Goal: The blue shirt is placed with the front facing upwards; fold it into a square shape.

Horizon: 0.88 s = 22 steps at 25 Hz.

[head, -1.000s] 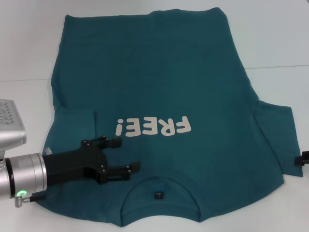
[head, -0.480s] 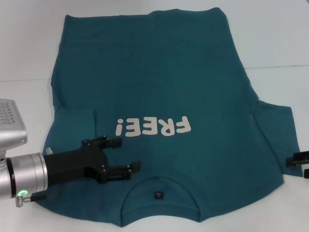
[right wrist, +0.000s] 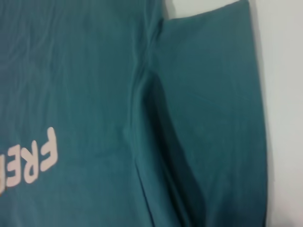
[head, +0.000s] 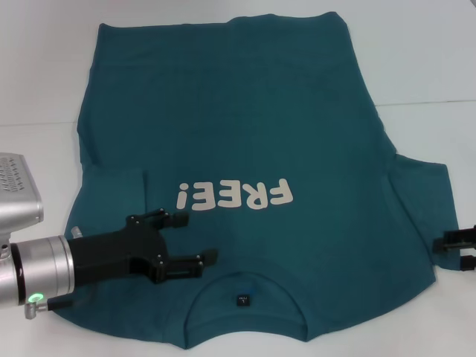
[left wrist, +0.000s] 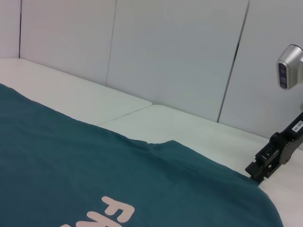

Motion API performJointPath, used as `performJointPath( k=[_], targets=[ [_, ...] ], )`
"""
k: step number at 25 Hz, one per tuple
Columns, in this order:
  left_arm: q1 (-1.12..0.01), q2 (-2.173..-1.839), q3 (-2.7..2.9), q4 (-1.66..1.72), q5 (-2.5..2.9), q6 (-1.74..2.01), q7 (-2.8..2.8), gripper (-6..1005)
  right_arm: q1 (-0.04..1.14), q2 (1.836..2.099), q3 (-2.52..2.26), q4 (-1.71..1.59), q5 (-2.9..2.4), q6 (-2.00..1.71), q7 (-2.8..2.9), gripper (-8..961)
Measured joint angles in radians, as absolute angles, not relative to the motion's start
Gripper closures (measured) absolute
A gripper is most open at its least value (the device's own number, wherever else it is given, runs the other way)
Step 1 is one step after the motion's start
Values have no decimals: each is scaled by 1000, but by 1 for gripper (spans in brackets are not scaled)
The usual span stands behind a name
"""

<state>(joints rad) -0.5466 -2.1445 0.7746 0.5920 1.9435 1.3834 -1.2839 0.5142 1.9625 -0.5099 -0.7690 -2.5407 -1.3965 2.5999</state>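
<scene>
The blue shirt (head: 245, 134) lies flat on the white table (head: 424, 52), front up, its collar (head: 245, 286) toward me and the off-white "FREE!" lettering (head: 236, 195) across the chest. Its left sleeve (head: 115, 186) is folded in over the body. My left gripper (head: 195, 238) hovers open over the shirt just left of the collar, holding nothing. The right sleeve (head: 428, 208) lies spread out. My right gripper (head: 460, 251) is open at that sleeve's outer edge. The left wrist view shows the right gripper (left wrist: 265, 165) at the cloth's rim. The sleeve (right wrist: 213, 94) fills only part of the right wrist view.
A seam (head: 428, 103) runs across the white table at the right. Grey wall panels (left wrist: 180, 56) stand behind the table. Bare tabletop lies to the left, right and beyond the shirt's hem.
My right gripper has slid in from the right edge toward the right sleeve's rim. The left gripper and the shirt have not moved.
</scene>
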Motion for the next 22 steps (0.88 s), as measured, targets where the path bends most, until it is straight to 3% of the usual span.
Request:
performJointPath(
  k=[10, 22],
  targets=[
    [-543, -2145, 775, 592, 1943, 1382, -1284, 77, 496, 1965, -496, -750, -2480, -1382, 2595, 220],
    [-544, -2144, 775, 592, 1944, 1381, -1282, 77, 487, 1957, -490, -753, -2474, -1381, 2557, 710]
  ],
)
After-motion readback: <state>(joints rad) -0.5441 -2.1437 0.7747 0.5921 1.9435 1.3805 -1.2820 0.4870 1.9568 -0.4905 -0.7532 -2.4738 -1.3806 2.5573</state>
